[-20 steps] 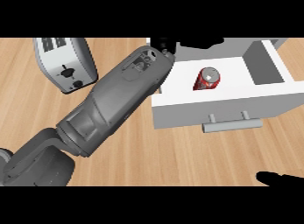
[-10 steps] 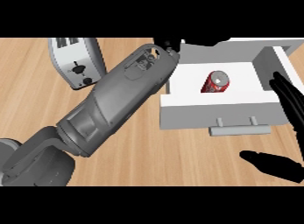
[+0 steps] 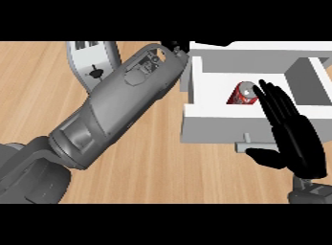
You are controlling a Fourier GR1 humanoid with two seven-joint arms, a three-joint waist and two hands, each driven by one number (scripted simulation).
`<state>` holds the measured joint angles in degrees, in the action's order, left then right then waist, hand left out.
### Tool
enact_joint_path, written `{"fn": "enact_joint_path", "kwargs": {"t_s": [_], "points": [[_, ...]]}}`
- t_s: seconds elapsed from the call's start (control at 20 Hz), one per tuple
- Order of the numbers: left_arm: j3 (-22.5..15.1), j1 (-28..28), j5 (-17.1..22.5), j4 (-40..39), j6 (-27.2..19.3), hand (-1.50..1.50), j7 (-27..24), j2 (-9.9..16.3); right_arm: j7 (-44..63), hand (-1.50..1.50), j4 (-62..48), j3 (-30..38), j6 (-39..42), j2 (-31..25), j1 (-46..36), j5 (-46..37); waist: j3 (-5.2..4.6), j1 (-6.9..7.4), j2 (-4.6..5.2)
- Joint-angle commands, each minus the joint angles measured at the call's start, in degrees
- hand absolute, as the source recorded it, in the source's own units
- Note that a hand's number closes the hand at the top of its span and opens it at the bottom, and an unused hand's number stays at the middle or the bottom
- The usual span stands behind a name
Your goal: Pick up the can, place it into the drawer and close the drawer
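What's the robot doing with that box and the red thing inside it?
The box is a white drawer pulled open on a wooden counter. A red can stands inside it. The robot's right hand is open, fingers straight, in front of the drawer by its handle, so it looks ready to push the drawer shut. The left forearm reaches up toward the drawer's far left corner; its hand barely shows. A grey toaster sits behind it.

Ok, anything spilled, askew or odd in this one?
Nothing spilled or damaged. The red can stands upright in the open drawer; the right hand hangs open over the drawer's front.
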<state>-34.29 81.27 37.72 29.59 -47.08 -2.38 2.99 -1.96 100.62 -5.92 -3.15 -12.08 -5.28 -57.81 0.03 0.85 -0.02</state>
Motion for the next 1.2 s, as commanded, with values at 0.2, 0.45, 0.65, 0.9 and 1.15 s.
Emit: {"fn": "enact_joint_path", "kwargs": {"t_s": [0.2, 0.45, 0.65, 0.9, 1.15], "points": [[-1.1, -4.4, -3.7, 11.6, -0.2, -1.50, 8.0, 8.1, -0.7, -1.50, -15.9, 1.7, -8.8, 4.0, -6.0, -3.9, -0.01, 0.74, -0.40], [-0.4, -6.1, -4.0, 15.6, 2.5, -1.50, 10.1, 12.4, -4.5, -1.50, -30.3, 5.7, -15.2, 3.3, -13.7, -4.8, 0.03, 1.57, 0.02], [-1.8, -7.5, -5.5, 20.1, 1.4, -1.50, 13.0, 14.8, -3.3, -1.50, -36.2, 6.2, -17.5, 3.9, -17.2, -8.1, 0.05, 2.23, 0.02], [-1.3, -12.3, -4.8, 26.4, 3.2, -1.50, 14.6, 18.5, -3.7, -1.50, -45.3, 9.5, -22.6, 3.0, -22.8, -9.8, 0.05, 3.56, 0.25], [-2.0, -15.2, -6.2, 30.0, 1.5, -1.50, 17.1, 19.8, -5.1, -1.50, -53.2, 11.4, -31.2, 4.5, -27.5, -10.9, 0.10, 2.99, 0.52]]}}
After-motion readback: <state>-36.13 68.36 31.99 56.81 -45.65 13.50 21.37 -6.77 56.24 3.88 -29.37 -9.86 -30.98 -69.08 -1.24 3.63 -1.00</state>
